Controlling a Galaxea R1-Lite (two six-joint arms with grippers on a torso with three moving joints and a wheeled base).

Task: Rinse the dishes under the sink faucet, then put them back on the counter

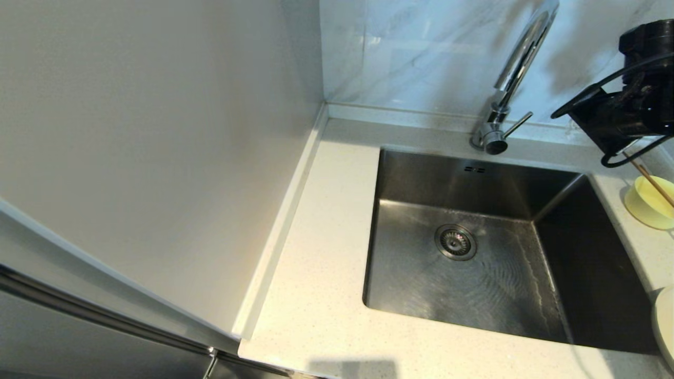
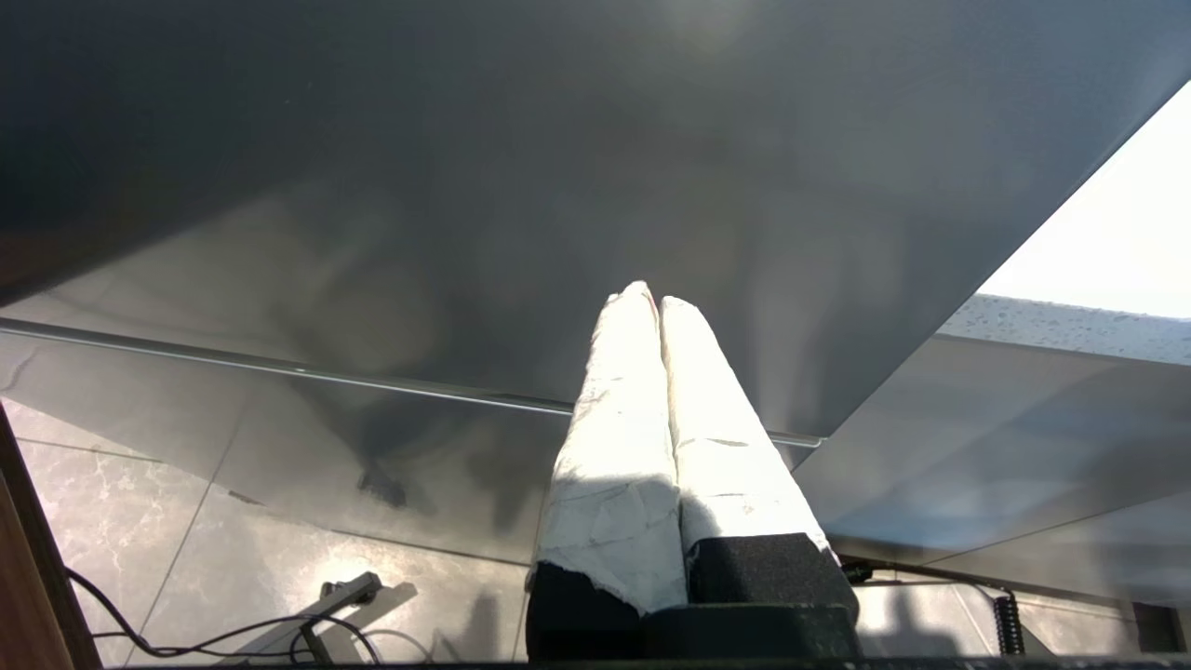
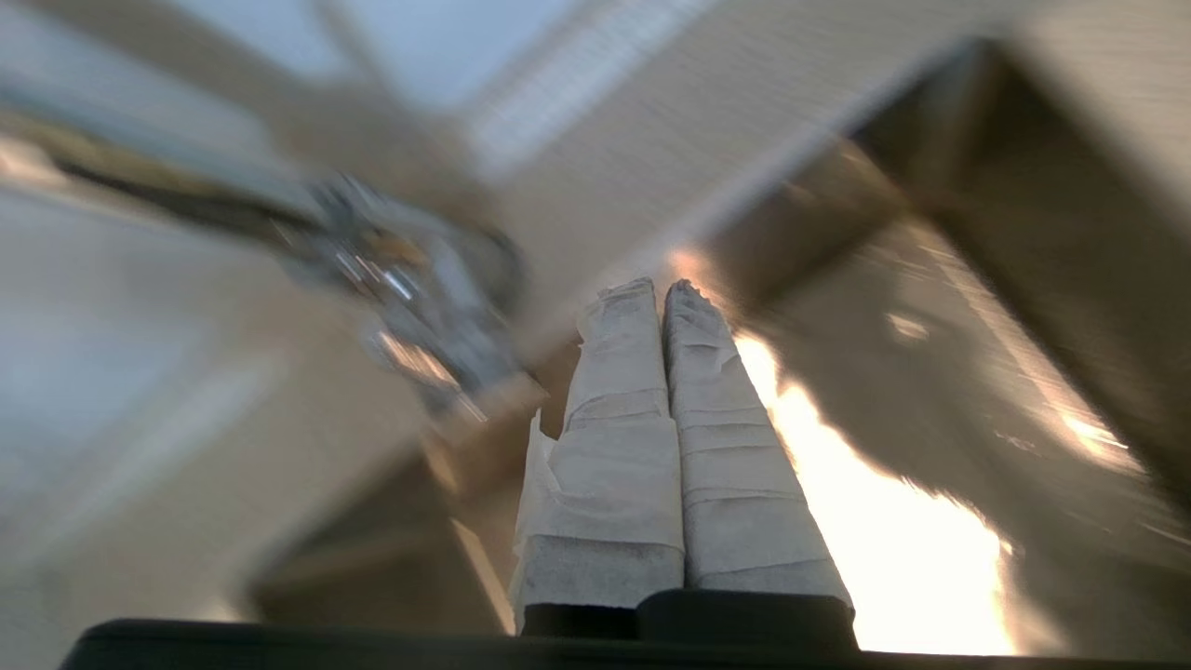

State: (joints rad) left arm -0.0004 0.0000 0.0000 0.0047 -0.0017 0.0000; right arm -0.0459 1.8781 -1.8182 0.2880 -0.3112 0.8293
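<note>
The steel sink (image 1: 595, 252) lies empty under the chrome faucet (image 1: 518, 68), whose thin lever (image 1: 518, 125) sticks out to the right. On the counter (image 1: 316, 237) right of the basin stands the pale yellow bowl (image 1: 648, 204) with brown chopsticks (image 1: 655, 184) leaning in it. The off-white plate (image 1: 664, 326) shows only as a sliver at the right edge. My right arm (image 1: 626, 105) hangs above the counter's back right, over the bowl. Its gripper (image 3: 659, 290) is shut and empty, with the blurred faucet (image 3: 409, 298) beside it. My left gripper (image 2: 654, 296) is shut and empty, low by a grey cabinet front.
A plain white wall panel (image 1: 158, 131) rises along the counter's left side, and a grey-veined marble wall (image 1: 410, 52) stands behind the faucet. Bare counter runs left of and in front of the basin. Cables lie on the tiled floor (image 2: 186, 596) below.
</note>
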